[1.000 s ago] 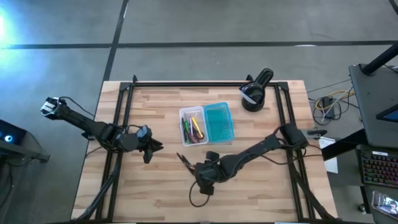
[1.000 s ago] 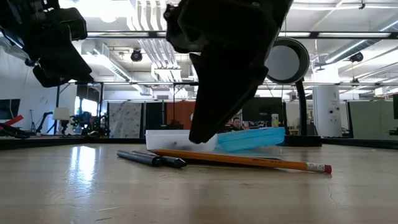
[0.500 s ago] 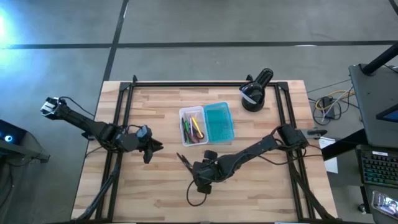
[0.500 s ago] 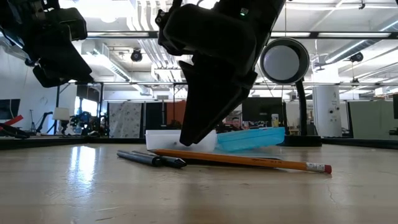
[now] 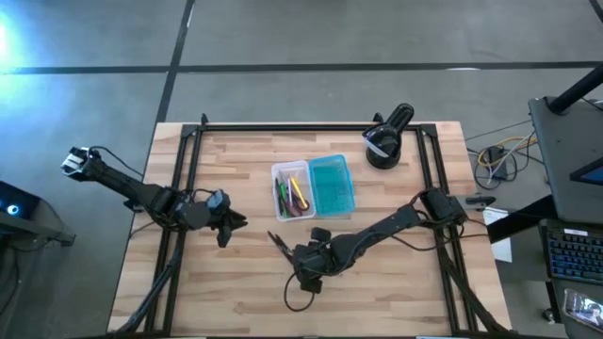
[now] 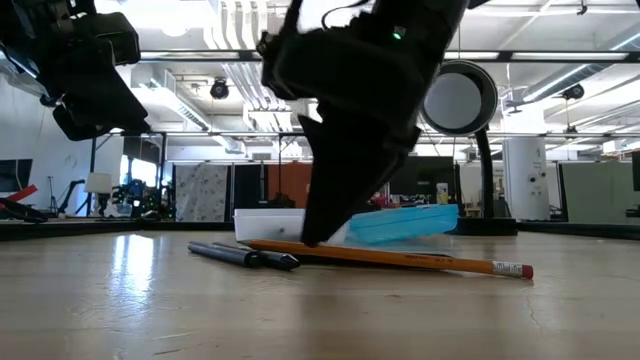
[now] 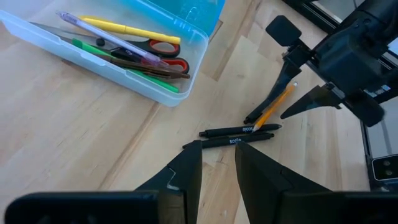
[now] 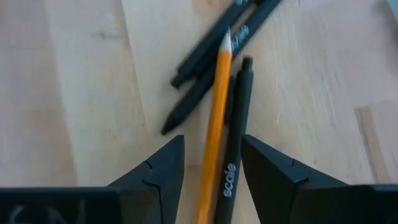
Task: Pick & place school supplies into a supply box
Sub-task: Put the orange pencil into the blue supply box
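Observation:
The supply box [image 5: 313,186] lies open mid-table, its clear tray [image 7: 112,59] holding red-handled scissors [image 7: 166,55], a yellow stick [image 7: 134,30] and a green marker [image 7: 134,73]; its teal half [image 5: 332,185] lies beside. Nearer, an orange pencil [image 8: 216,118] and dark pens [image 7: 233,135] lie flat on the wood. My right gripper [image 8: 211,142] is open, pointing down, its fingers on either side of the pencil and one pen [image 8: 235,143]. My left gripper [image 5: 229,229] hangs open, with a narrow gap, over the table's left part. My right gripper has its fingers [image 6: 312,232] down at the height of the orange pencil [image 6: 400,258], coming from above with the pencil and a pen running lengthwise between them. Whether a finger touches either one, I cannot tell. Both lie flat on the table.
A black round device [image 5: 384,146] stands near the far right of the table. Two more dark pens [image 8: 214,59] lie side by side at the pencil's tip. Black frame rails [image 5: 187,160] run along the table's left and right sides. A cable loop [image 5: 297,299] hangs by the right wrist.
My right gripper has sunk lower toward the pencil and pens, shifting slightly toward the table's left and tipping more upright. The pencil, the pens and the box have stayed where they were.

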Available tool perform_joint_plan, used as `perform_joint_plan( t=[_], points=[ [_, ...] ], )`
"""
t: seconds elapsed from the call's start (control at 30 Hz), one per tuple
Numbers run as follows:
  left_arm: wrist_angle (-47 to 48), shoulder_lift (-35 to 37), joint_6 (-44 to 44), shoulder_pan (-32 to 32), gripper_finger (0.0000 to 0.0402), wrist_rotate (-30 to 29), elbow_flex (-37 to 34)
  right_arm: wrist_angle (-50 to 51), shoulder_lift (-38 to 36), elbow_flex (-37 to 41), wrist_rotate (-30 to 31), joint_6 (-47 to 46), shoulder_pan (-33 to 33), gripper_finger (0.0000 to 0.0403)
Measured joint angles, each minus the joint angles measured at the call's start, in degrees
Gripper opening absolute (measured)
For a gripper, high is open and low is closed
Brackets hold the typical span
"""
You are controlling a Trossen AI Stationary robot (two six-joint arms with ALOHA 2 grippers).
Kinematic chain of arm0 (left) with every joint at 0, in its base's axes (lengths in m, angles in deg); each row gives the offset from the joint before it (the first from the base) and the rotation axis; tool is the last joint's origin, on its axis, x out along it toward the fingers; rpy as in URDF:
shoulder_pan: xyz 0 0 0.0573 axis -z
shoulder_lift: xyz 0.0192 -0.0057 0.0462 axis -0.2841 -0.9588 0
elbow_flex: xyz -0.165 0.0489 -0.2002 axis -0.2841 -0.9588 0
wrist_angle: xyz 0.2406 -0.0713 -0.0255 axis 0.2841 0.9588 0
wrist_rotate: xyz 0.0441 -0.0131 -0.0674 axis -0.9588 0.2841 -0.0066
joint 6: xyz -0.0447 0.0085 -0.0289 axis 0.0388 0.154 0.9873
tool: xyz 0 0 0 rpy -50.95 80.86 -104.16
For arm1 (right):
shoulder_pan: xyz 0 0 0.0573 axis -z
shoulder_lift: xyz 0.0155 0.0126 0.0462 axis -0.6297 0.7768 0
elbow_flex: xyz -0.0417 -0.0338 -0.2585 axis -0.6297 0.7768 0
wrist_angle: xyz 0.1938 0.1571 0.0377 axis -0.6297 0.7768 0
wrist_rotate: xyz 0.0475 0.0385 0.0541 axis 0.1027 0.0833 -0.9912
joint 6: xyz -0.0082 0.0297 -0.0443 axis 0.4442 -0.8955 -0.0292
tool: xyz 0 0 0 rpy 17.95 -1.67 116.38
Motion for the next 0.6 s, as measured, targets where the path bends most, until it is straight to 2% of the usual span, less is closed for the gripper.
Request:
perform_joint_plan(
  t=[0.23, 0.6],
  points=[
    [0.0, 0.0, -0.2, 0.0, 0.008, 0.0, 0.0, -0.5, 0.0, 0.7, 0.0, 0.0, 0.0, 0.0161],
    [0.0, 0.0, -0.3, 0.0, 0.008, 0.0, 0.0, 1.0, -0.1, 0.5, 0.0, 0.2, -0.1, 0.0142]
  ],
)
